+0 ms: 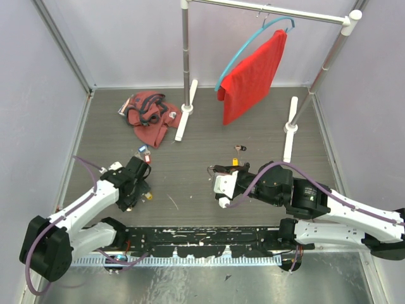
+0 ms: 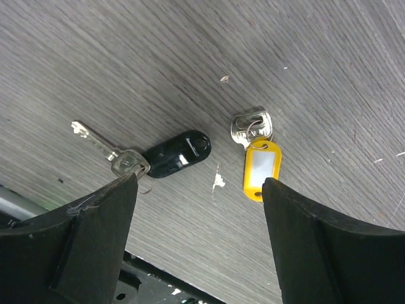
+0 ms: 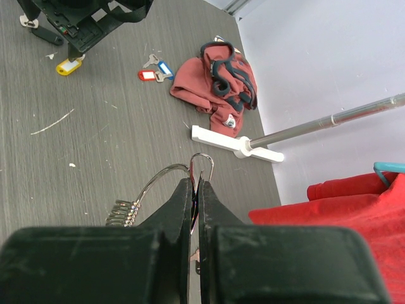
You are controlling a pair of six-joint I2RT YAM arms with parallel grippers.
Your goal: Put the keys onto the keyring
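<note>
The left gripper [image 2: 199,183] hangs low over the table [image 2: 304,57] at the near left, its jaws spread wide with nothing between them. Just below it lie two of the keys. One has a black tag [image 2: 177,154], with its silver blade pointing left. The other has a yellow tag [image 2: 261,170] and lies just to the right, apart from the first. Neither key touches the fingers [image 2: 95,234].

The right gripper [image 3: 197,187] is near the middle of the table, pointing left, with its jaws pinched tight on the keyring [image 3: 158,177]. The thin wire loop sticks out past the fingertips and curves down to the left, off the table.

Farther left, a key with a red tag [image 3: 147,75] and a key with a blue tag [image 3: 166,68] lie side by side, close to a crumpled reddish-brown garment [image 1: 150,117] at the far left. Two more small keys lie just beyond the right gripper.

At the far side stands a metal clothes rack [image 1: 185,57], with a red cloth [image 1: 253,76] hanging from a blue hanger [image 1: 243,47].
</note>
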